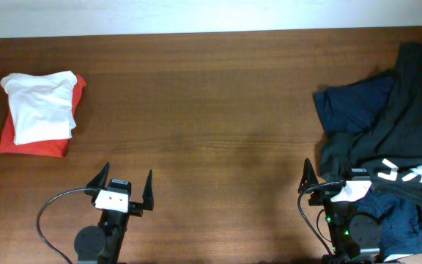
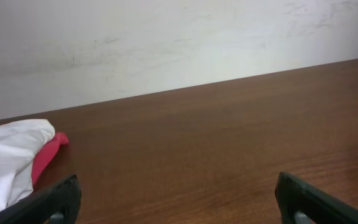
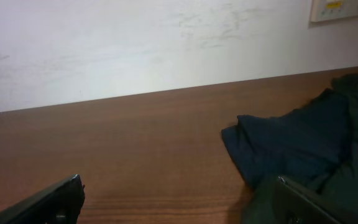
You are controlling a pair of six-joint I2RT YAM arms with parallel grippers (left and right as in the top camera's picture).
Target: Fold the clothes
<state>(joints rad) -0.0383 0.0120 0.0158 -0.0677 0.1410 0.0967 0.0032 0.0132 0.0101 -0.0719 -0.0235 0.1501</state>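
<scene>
We judge ourselves between garments. Two pieces lie folded and stacked near the far-left corner of the bench (image 1: pixel 211 110), the white garment (image 1: pixel 42 103) on top of the red garment (image 1: pixel 31 145), while an unfolded heap waits along the right edge. In that heap the black garment (image 1: pixel 412 103) with white lettering drapes over the navy garment (image 1: pixel 350 103), and a blue denim piece (image 1: pixel 401 216) shows at the near-right corner.

Our left pincer (image 1: pixel 128 177) sits at the near edge, jaws spread wide, holding nothing. Our right pincer (image 1: pixel 333 182) is also at the near edge, open and empty. Its outer finger is at the hem of the black garment, and we cannot tell whether it touches.

Next, we think, we must pull one piece off the heap onto the bare middle and spread it flat, which calls for pinching a single layer only. We see no containers; everything lies straight on the wood.
</scene>
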